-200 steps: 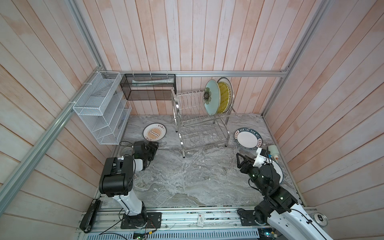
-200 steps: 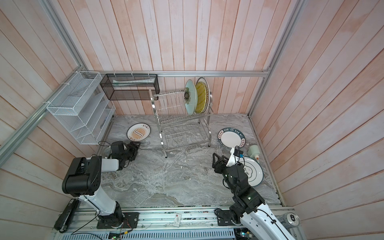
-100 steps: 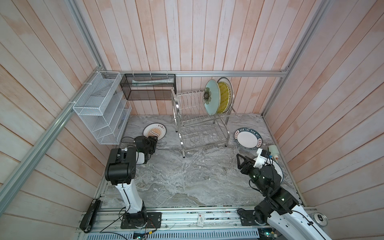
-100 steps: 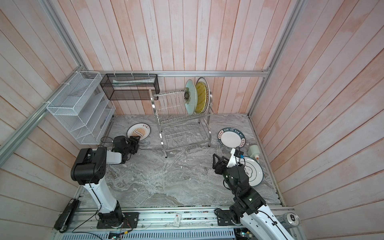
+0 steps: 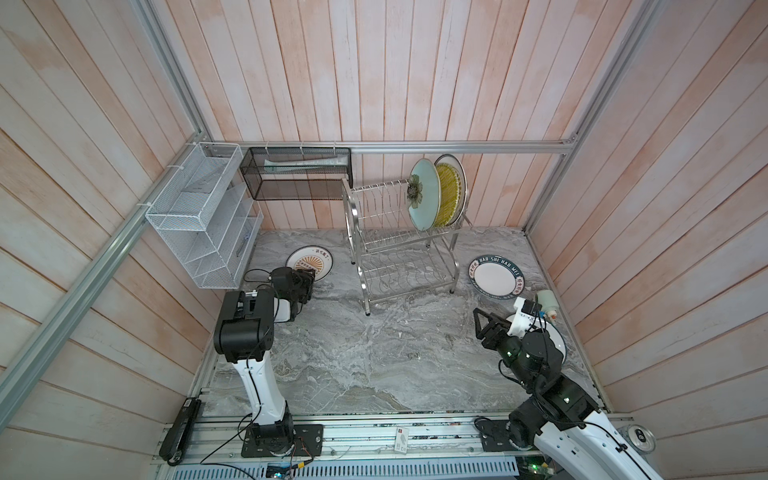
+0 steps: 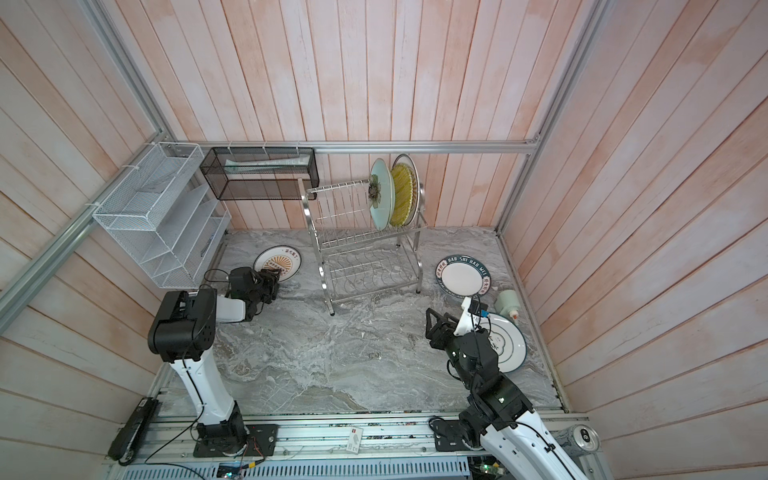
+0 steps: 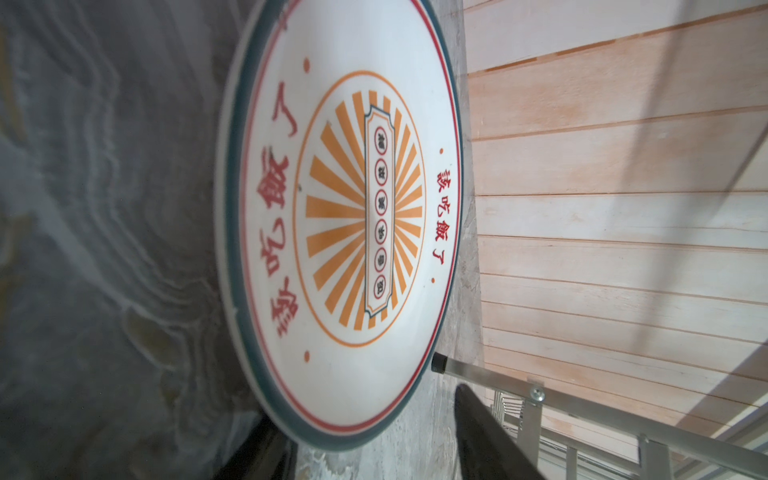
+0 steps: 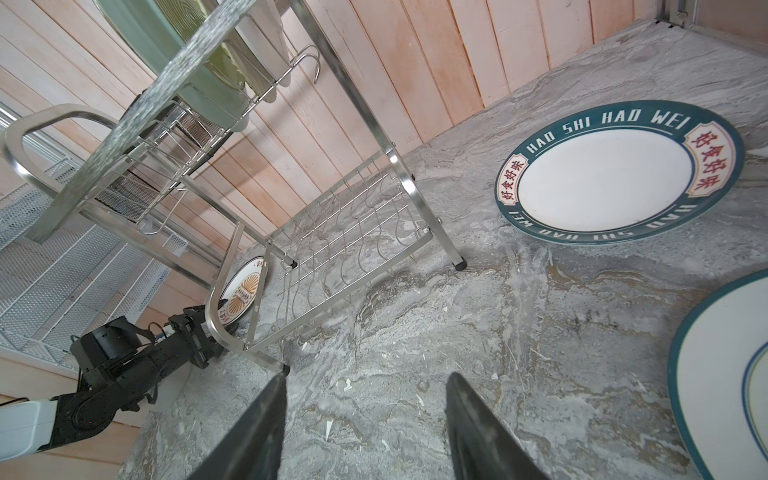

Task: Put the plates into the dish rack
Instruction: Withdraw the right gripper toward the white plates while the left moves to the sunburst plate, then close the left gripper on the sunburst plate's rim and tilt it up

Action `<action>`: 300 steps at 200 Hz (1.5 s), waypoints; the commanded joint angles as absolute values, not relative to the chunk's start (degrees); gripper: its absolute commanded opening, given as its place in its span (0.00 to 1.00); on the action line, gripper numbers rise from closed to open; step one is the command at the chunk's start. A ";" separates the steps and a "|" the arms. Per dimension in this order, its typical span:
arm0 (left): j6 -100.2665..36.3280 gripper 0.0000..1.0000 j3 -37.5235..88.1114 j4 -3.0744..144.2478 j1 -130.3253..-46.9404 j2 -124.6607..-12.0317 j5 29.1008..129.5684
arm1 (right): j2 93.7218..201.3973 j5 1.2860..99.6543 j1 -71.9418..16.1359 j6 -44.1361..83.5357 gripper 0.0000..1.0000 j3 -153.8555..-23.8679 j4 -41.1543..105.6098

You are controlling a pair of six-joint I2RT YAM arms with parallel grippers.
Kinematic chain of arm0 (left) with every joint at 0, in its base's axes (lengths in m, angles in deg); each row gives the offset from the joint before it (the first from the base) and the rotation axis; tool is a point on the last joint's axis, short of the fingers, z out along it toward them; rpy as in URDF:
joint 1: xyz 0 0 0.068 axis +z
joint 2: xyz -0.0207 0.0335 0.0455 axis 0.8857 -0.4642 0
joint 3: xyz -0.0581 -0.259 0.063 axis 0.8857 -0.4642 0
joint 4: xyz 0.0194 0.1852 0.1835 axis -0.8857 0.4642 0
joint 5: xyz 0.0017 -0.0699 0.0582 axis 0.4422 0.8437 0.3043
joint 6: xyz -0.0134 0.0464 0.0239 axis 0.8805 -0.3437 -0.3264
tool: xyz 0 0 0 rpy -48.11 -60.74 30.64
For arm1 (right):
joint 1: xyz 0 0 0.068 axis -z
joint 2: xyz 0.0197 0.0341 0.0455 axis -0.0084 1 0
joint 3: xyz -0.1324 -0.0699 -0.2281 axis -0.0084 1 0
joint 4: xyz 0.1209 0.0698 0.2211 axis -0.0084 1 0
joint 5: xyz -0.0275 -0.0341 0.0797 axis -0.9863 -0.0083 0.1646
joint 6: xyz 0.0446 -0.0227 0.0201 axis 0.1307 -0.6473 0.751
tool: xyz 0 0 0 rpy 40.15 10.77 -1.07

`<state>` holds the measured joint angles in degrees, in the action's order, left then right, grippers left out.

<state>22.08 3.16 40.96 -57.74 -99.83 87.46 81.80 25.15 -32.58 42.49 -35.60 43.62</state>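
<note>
**By the left wall, a plate about to be picked up**

Across the grey marble table (image 5: 353, 357), half the job looks done. At the far middle stands the dish rack (image 5: 349, 216). Its upper tier holds plates on edge at the right end: the pale green plate (image 5: 424, 195), the yellow plate (image 5: 449, 195) just behind it, and a third rim (image 5: 462, 183) behind those, its face hidden. The slots to their left and the whole lower tier are bare.

Three plates lie flat on the table. The sunburst plate (image 5: 309, 262) sits at the far left, beside the rack's left leg. The lettered plate (image 5: 496, 277) sits right of the rack. The cloud plate (image 6: 509, 347) lies at the near right, partly under the right arm.

The step in hand, I'd say, is the grasp on the sunburst plate. The left gripper (image 7: 365, 405) is down at that plate's near edge, turned on its side. Its jaws are apart with the rim between them, one finger (image 7: 262, 449) low against the table and the other (image 7: 486, 432) clear above. I see no pinch yet.

The right gripper (image 6: 434, 328) hangs over bare marble left of the cloud plate, jaws apart and holding nothing.

Next, the left jaws need to meet on that rim. The low finger must get properly under the lip, or the plate will likely skid on the marble. Then comes a lift, a turn to upright, and a carry right to an open slot beside the green plate.
</note>
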 commanded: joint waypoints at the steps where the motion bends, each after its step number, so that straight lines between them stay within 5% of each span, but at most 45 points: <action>1: 22.65 0.58 3.51 47.53 -57.33 -102.61 86.38 | 81.29 25.66 -32.29 42.67 0.61 -35.45 44.43; 95: 22.62 0.43 3.98 49.23 -57.33 -101.91 85.20 | 80.24 25.72 -32.29 42.69 0.61 -35.07 44.72; 106: 22.38 0.34 4.50 48.90 -57.33 -102.38 86.01 | 80.14 25.60 -32.30 42.69 0.61 -35.12 44.85; 114: 22.40 0.07 4.93 48.87 -57.33 -102.72 86.39 | 80.15 25.64 -32.28 42.61 0.61 -35.29 45.03; 119: 22.58 0.03 4.97 48.96 -57.33 -102.93 86.52 | 80.14 25.58 -32.26 42.61 0.62 -35.41 45.18; 300: 19.10 0.00 4.44 52.03 -57.33 -94.80 85.00 | 80.14 25.17 -32.28 42.59 0.62 -35.48 45.65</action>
